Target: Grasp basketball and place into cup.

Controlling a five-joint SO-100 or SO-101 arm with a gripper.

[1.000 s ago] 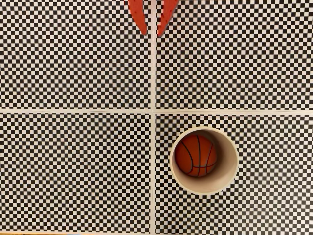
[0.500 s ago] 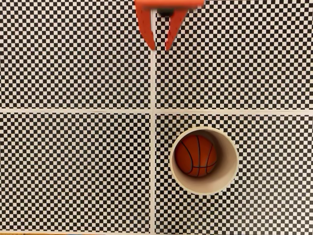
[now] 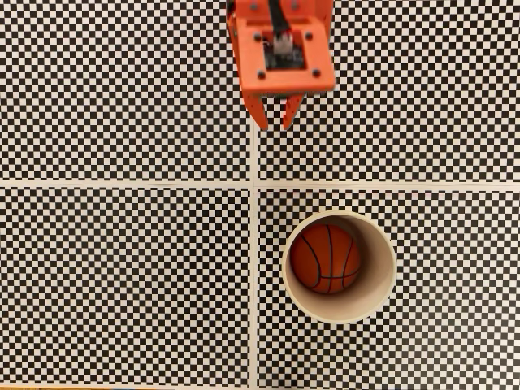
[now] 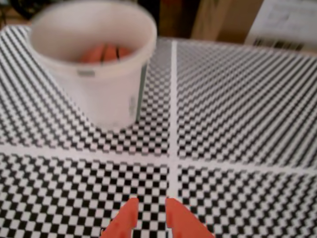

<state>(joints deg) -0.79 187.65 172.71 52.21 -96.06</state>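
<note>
Claw (image 3: 274, 122) (tips nearly shut, empty) has advanced toward the cup (image 3: 382, 284); basketball (image 3: 325, 258) unmoved inside.

Lab-like test bench: checkerboard calibration sheets (image 3: 122, 97) over the table, cardboard boxes (image 4: 223, 20) behind

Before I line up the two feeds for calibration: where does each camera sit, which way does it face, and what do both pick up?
Fixed view: sits above, looks straight down on the checkerboard mat; the orange gripper enters from the top edge, fingertips close together.
Wrist view: rides on the arm, low, looks forward and down across the mat; both fingertips of the gripper show at the bottom edge.
Shared: the cup with the basketball inside it, the white cross lines, the gripper tips.
</note>
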